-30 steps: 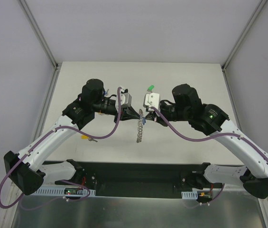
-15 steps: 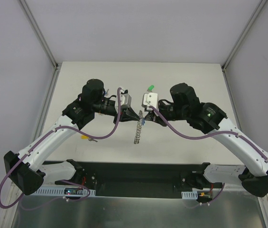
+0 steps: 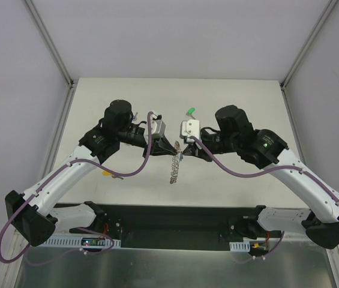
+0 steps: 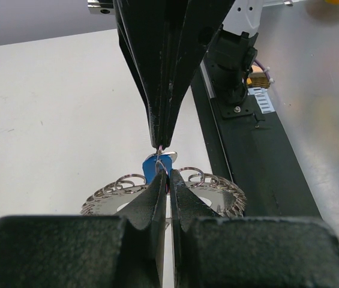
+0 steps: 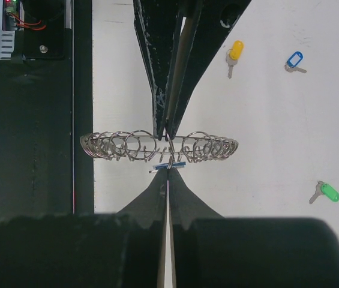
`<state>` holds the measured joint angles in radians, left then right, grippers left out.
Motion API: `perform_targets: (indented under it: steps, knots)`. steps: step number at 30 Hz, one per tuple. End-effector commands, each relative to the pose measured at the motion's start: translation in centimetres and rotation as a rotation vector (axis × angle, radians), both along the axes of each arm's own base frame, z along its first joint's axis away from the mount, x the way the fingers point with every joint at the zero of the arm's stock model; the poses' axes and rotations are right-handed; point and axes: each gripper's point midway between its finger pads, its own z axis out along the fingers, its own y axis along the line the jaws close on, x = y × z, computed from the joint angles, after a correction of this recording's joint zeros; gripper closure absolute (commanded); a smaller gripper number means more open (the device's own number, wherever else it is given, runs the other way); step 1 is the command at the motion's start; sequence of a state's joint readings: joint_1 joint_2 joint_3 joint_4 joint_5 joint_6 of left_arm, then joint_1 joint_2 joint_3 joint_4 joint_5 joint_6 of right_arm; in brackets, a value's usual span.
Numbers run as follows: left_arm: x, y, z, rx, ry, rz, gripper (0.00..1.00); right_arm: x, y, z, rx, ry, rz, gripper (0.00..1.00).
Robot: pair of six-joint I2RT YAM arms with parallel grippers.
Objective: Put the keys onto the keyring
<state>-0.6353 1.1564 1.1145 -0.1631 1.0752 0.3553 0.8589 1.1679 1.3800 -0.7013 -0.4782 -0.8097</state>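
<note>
In the top view, the left pincer (image 3: 170,148) and the right pincer (image 3: 185,152) are seen tip to tip at the centre of the frame, above the pale tabletop (image 3: 235,102). The keyring (image 3: 174,169) hangs edge-on just below them. A green key (image 3: 189,111) is seen lying further up the frame, and a yellow key (image 3: 105,174) shows at the left, partly hidden by the left arm. In the left wrist view, the left pincer (image 4: 168,186) is seen pressed together on the upper edge of the keyring (image 4: 220,193), whose wire loops fan out to both sides at the lower centre. The blue key (image 4: 151,168) sits right above those tips, and the right pincer (image 4: 160,144) is seen coming down from the top of the frame to meet it. In the right wrist view, the right pincer (image 5: 168,177) is seen shut, with the blue key (image 5: 172,164) pinched edge-on at its tips, touching the keyring (image 5: 127,146). The left pincer (image 5: 166,135) reaches the ring from above. On the tabletop, the yellow key (image 5: 235,49) and a pale blue key (image 5: 294,60) lie at the upper right, and the green key (image 5: 329,192) lies at the right edge.
</note>
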Motion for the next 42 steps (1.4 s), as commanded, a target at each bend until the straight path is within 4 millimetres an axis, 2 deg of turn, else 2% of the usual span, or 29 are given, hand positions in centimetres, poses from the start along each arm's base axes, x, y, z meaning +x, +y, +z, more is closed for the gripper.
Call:
perform_targets:
  steps: [1, 9, 17, 21, 27, 32, 42]
  knots:
    - [-1.6, -0.3, 2.9, -0.087, -0.065, -0.113, 1.0, -0.4, 1.1, 3.0, 0.08, -0.066, 0.073, 0.99]
    - [-1.9, -0.4, 2.6, -0.082, -0.038, -0.134, 1.0, -0.4, 1.1, 3.4, 0.091, -0.06, 0.078, 0.99]
    - [-0.5, -0.5, 2.5, -0.063, -0.055, -0.044, 1.0, -0.7, 1.2, 3.9, 0.105, -0.048, 0.074, 0.99]
    - [0.0, -0.5, 2.3, -0.054, -0.058, -0.009, 1.0, -0.8, 1.2, 3.7, 0.101, -0.045, 0.07, 0.99]
    - [-0.5, -0.1, 2.2, -0.061, -0.081, -0.014, 1.0, 0.6, 0.0, 2.2, 0.057, -0.052, -0.01, 0.99]
    - [-0.5, 0.1, 2.2, -0.064, -0.099, -0.007, 1.0, 0.4, -0.7, 1.9, 0.052, -0.028, -0.014, 0.99]
    - [-0.1, 0.0, 2.4, -0.064, -0.113, 0.009, 1.0, -0.3, -0.2, 2.1, 0.072, 0.0, 0.026, 0.99]
